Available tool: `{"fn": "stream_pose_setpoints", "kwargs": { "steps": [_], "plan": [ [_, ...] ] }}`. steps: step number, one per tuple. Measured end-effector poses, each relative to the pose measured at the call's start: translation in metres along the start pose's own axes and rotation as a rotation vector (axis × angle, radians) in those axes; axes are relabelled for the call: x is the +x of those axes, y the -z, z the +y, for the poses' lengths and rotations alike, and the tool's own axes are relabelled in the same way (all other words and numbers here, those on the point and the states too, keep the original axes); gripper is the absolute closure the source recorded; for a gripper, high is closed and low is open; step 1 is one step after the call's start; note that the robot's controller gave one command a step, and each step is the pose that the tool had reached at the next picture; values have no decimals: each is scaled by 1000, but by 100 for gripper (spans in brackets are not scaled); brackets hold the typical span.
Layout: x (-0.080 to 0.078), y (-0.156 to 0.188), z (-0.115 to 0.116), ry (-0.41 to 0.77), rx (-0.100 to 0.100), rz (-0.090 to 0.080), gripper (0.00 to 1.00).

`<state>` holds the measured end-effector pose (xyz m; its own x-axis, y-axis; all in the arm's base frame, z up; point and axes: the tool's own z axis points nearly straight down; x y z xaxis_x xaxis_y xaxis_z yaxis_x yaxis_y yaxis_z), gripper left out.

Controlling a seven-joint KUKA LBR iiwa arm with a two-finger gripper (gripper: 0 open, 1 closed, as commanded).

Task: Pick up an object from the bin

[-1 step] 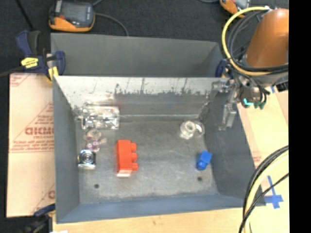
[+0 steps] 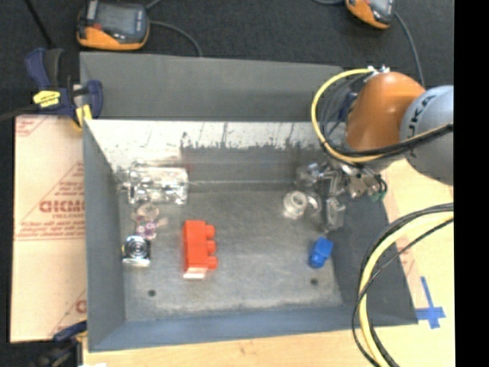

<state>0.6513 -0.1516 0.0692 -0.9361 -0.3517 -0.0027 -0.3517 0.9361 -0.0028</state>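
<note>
camera view: gripper low, can't tell its grip; clear plastic piece just beside; likely approach step, next centre over it.

Even overhead light, bright glare on back wall of bin, soft shadows on floor.

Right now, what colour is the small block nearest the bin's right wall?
Blue. The camera view shows the block clearly on the floor of the bin.

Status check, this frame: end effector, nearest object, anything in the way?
End effector low in bin, view's right. Clear round piece beside it, blue piece close by. Red block well off; nothing between.
</note>
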Motion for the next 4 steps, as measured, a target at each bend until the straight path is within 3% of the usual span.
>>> {"fn": "stream_pose_setpoints", "kwargs": {
  "steps": [1, 2, 3, 4],
  "plan": [
    [-12, 33, 27, -225, 0, -7, 0],
    [-11, 32, 17, -263, 1, -8, 0],
    [-6, 1, 30, -381, -2, -1, 0],
    [-6, 2, 28, -379, 0, -3, 0]
  ]
}}
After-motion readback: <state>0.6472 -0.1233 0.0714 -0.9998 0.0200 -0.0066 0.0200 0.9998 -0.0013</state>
